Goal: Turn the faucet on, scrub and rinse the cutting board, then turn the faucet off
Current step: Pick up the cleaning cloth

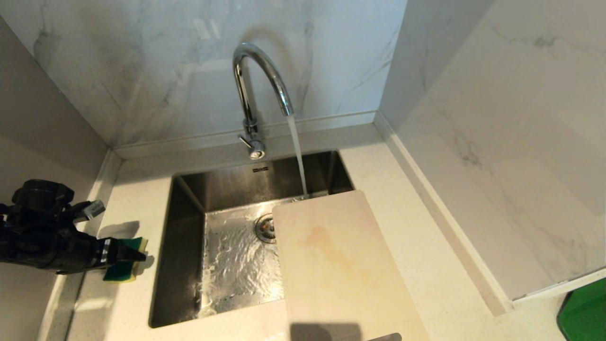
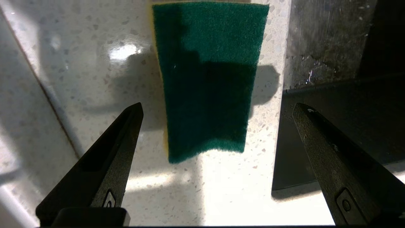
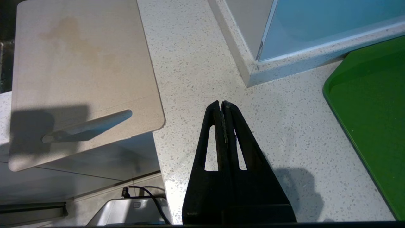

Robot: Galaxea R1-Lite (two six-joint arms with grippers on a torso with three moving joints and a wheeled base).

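The chrome faucet (image 1: 255, 94) stands behind the sink (image 1: 189, 199), and water runs from its spout into the sink just behind the far edge of the cutting board (image 1: 341, 265). This cream board with a yellowish stain lies across the sink's right side and the counter. A green-and-yellow sponge (image 1: 124, 265) lies on the counter left of the sink. My left gripper (image 1: 135, 255) hovers over it, open, and its fingers straddle the sponge (image 2: 208, 63) without touching it. My right gripper (image 3: 222, 103) is shut and empty over the counter, right of the board (image 3: 79, 63).
A marble backsplash and side wall (image 1: 497, 118) box in the counter at the back and right. A green tray (image 3: 373, 110) sits at the far right near the counter's front. The sink's dark rim (image 2: 332, 47) runs close beside the sponge.
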